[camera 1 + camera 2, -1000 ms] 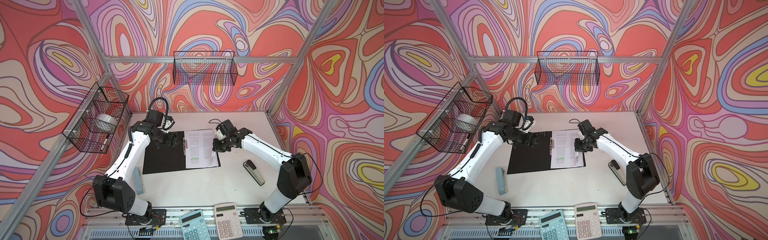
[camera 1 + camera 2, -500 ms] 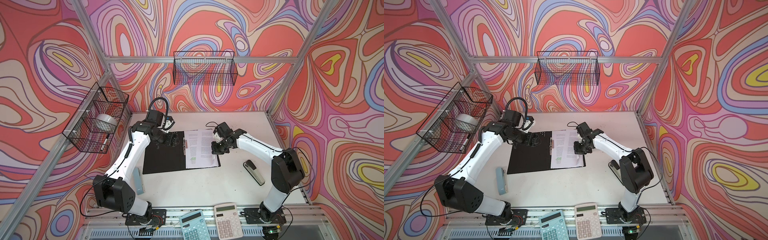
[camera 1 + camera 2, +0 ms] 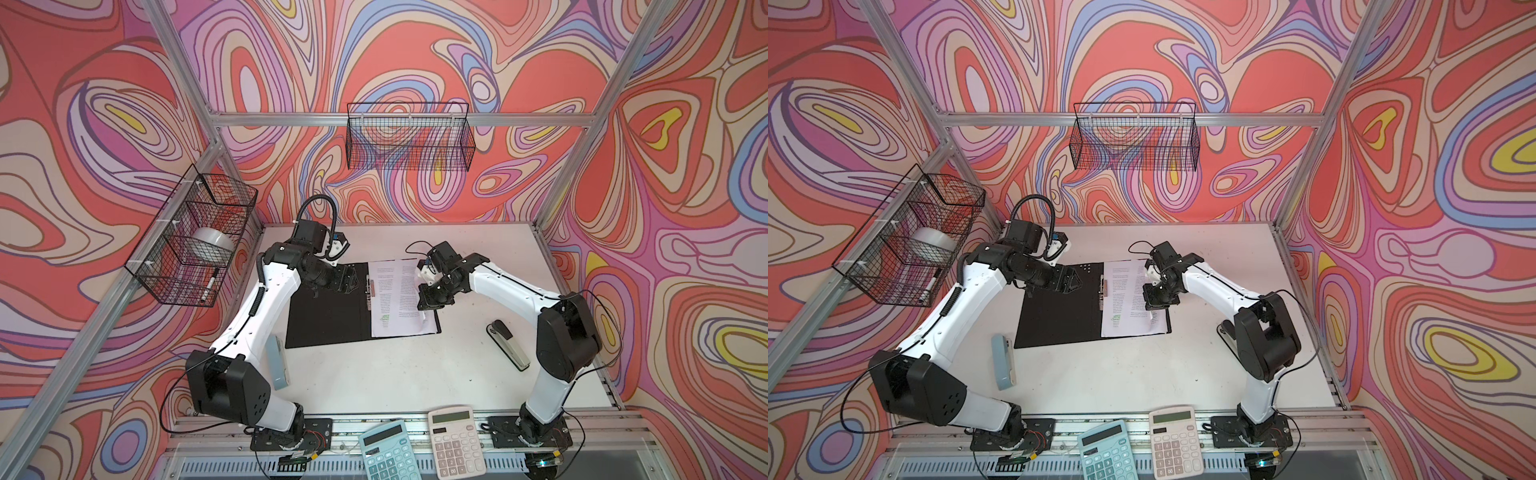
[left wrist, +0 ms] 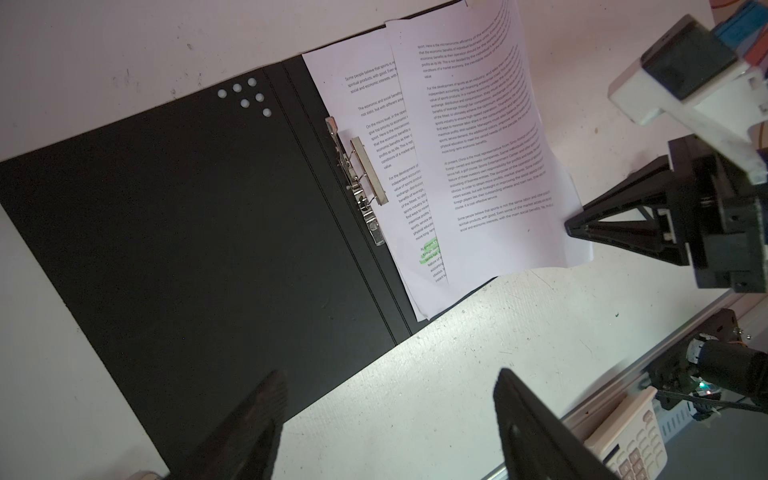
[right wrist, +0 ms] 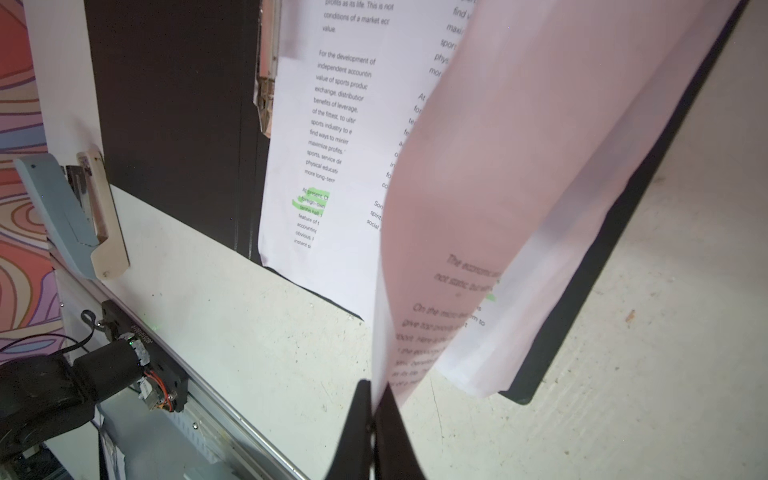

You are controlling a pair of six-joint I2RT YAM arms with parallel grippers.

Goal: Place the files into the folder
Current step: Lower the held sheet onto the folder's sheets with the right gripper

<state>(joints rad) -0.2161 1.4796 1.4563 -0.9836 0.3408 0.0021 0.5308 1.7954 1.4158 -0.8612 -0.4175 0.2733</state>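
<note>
Right jaws edged leftward pinching files [image 3: 395,299], lengthwise along folder [image 3: 328,316] spine.

Left gripper [image 4: 386,415]: we saw its jaws spread wide.
Right gripper [image 5: 376,399]: we saw it pinched tight on a sheet of the files [image 5: 498,166].
</note>
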